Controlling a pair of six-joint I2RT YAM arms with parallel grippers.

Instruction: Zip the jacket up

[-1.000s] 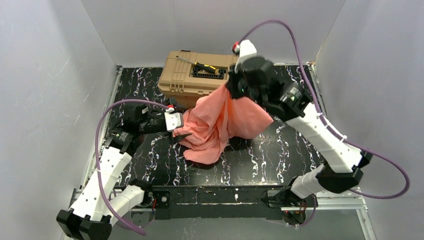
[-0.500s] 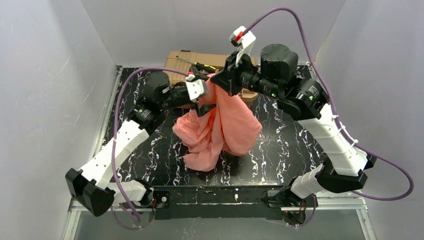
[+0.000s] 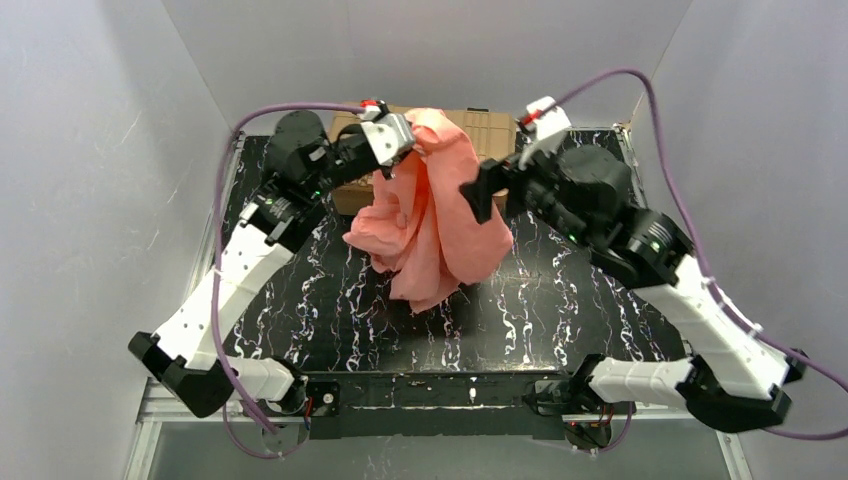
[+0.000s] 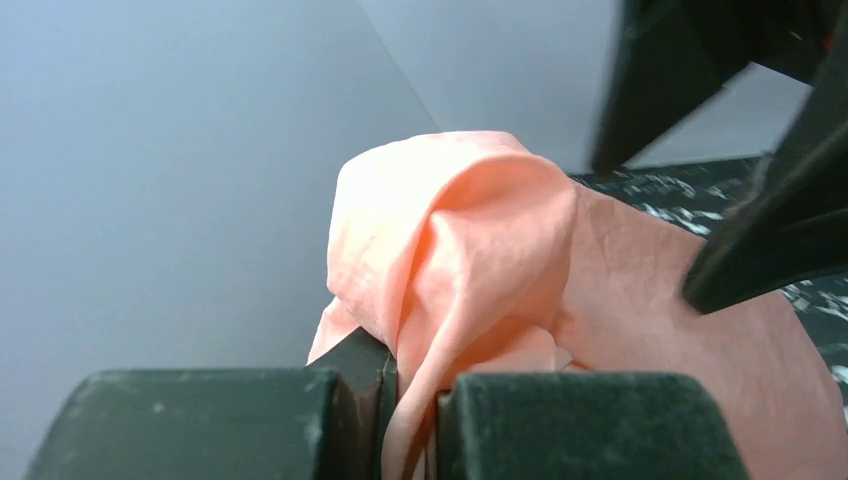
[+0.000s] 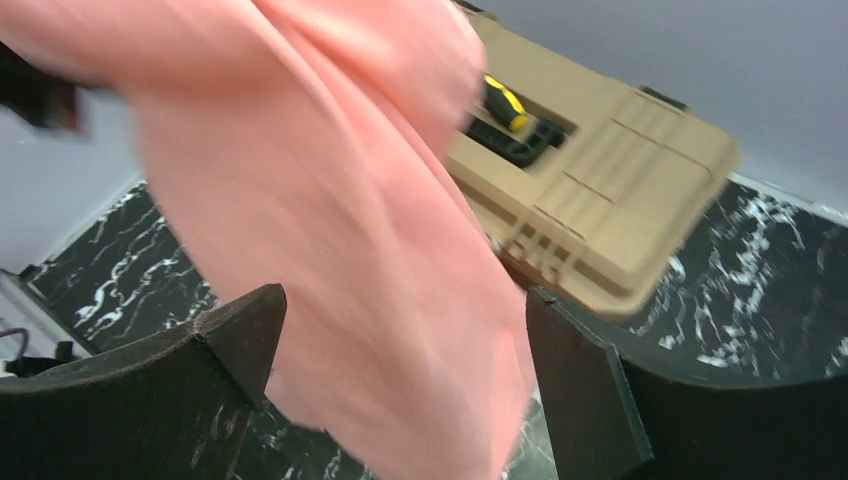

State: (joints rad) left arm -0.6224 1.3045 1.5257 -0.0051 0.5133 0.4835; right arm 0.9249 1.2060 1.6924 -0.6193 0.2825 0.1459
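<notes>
1. Where the two arms are bolted at the near edge, the counter [image 3: 560, 300] begins: a black top with white veining.
2. Jacket [image 3: 430, 220]: a salmon-pink bundle hanging above the middle of the counter. It is gathered at its top and its loose folds fall towards the near side. Whether the lowest fold touches the counter cannot be told.
3. Left fingers [image 3: 398, 158]: raised at the far left of the jacket and closed on a fold at its top. In the left wrist view the cloth [image 4: 470, 230] is pinched in the thin slit between the fingers [image 4: 360, 400] and bulges upward beyond them.
4. Right fingers [image 3: 478, 192]: spread wide and holding nothing, just beside the jacket's right side in the top view. In the right wrist view the blurred cloth [image 5: 330, 200] hangs in front of the gap between the two fingers [image 5: 150, 400]. Whether they touch it cannot be told.
5. Toolbox [image 3: 495, 125]: tan, at the far side of the counter behind the jacket, which hides most of it from above. The right wrist view shows its ribbed lid [image 5: 610, 190] with a black recess in which a yellow-and-black tool [image 5: 505, 105] lies.
6. Walls [image 3: 420, 50]: plain grey, closing the scene beyond the toolbox.
</notes>
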